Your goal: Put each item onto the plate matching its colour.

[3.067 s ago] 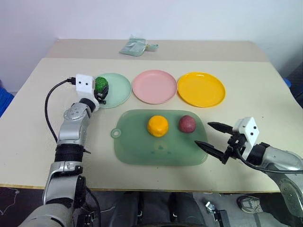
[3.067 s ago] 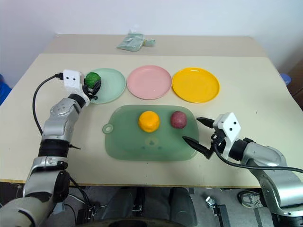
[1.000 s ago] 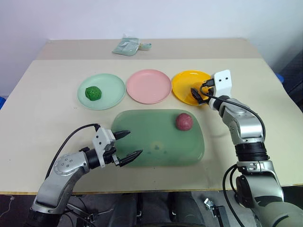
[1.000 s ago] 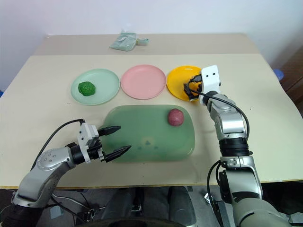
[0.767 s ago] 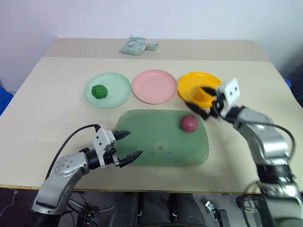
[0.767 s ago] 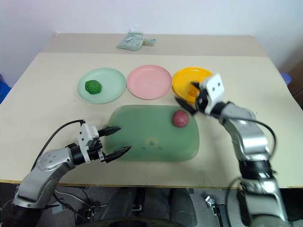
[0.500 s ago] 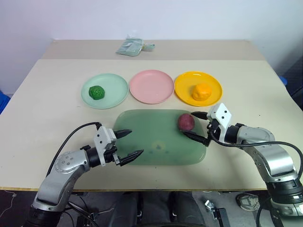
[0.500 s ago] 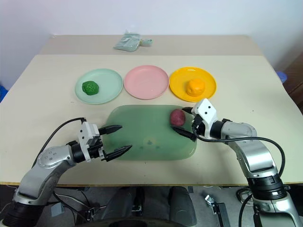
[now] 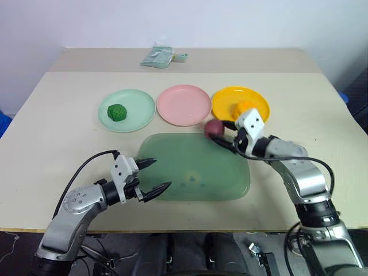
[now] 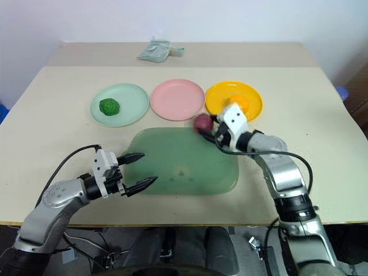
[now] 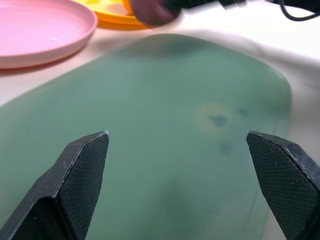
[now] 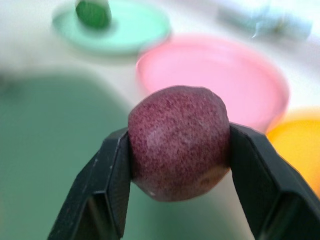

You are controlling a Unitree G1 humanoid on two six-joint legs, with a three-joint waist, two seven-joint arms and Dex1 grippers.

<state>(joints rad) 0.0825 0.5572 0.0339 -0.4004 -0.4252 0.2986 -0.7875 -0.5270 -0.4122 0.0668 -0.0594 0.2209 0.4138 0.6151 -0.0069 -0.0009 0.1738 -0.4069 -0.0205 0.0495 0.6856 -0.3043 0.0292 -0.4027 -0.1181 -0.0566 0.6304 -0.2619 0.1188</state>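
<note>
**Maroon lump in the right jaws, short of the pink plate**

The right gripper (image 9: 221,135) had its jaws pinching the maroon-red item (image 12: 177,142) from two opposite sides, holding it off the green board (image 9: 190,172) at that board's far right corner. The lump hung just near of the gap between the pink plate (image 9: 184,105) and the yellow-orange plate (image 9: 227,103), touching neither.

The left gripper (image 9: 150,175) hovered over the near left part of the board with its jaws spread wide and nothing between them.

The dark green item (image 9: 117,112) lay on the mint green plate (image 9: 141,106), and the orange item (image 9: 246,107) sat on the yellow-orange plate, partly behind the right wrist. So this looked like the last of the three placements.

To do it well, the lump should probably travel far and left until it is over the middle of the pink plate, clear of the rim, then come low before the jaws part, since a rounded lump released from height may roll off.

The lump was nearly round, only slightly taller than wide in the right wrist view, its narrower span running across between the two fingers; it showed no distinct pointing end.

The crumpled packet (image 9: 163,57) at the counter (image 9: 57,144) far edge lay well apart from the work.
</note>
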